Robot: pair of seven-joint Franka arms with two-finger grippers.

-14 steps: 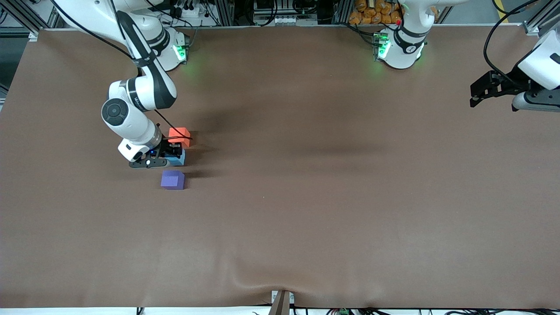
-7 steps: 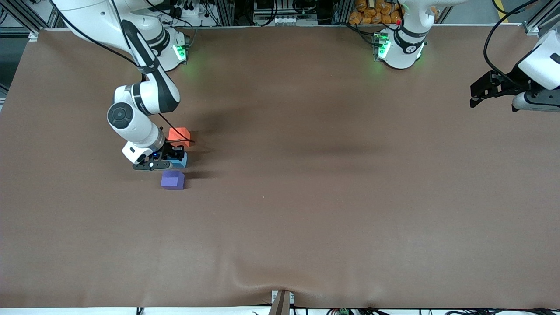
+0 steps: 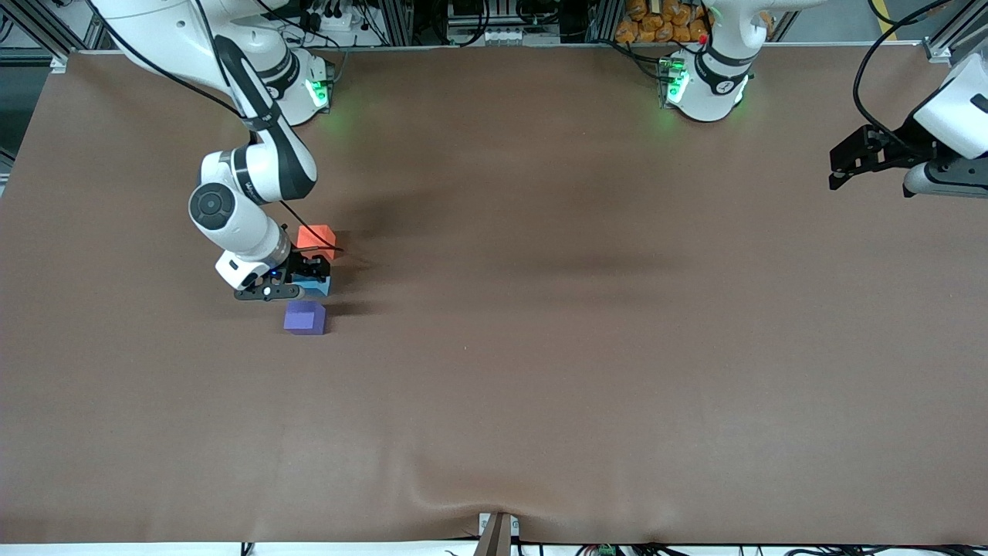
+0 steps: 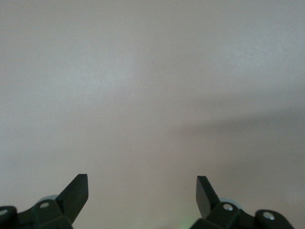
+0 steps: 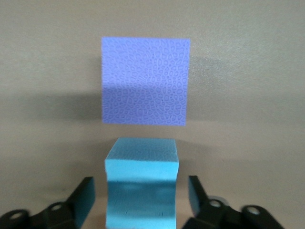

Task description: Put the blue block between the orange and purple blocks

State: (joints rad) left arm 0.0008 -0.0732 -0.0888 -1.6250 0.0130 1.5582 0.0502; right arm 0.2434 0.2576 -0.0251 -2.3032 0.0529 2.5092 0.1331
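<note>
The light blue block (image 3: 319, 287) sits on the table between the orange block (image 3: 316, 237) and the purple block (image 3: 304, 317), close to both. My right gripper (image 3: 309, 275) is low over the blue block. In the right wrist view, the right gripper (image 5: 141, 184) is open, with a gap between each finger and the blue block (image 5: 141, 160). The purple block (image 5: 145, 81) lies just past it. My left gripper (image 3: 847, 164) waits in the air at the left arm's end of the table. In the left wrist view, the left gripper (image 4: 142, 190) is open and empty.
The brown table cover (image 3: 540, 347) is wrinkled at the edge nearest the front camera (image 3: 455, 502). The two arm bases (image 3: 698, 85) stand along the farthest edge, with cables and clutter past it.
My right arm shifted slightly toward the left arm's end of the table, and the blue block ended a little closer to the purple block. The left arm has not moved.
</note>
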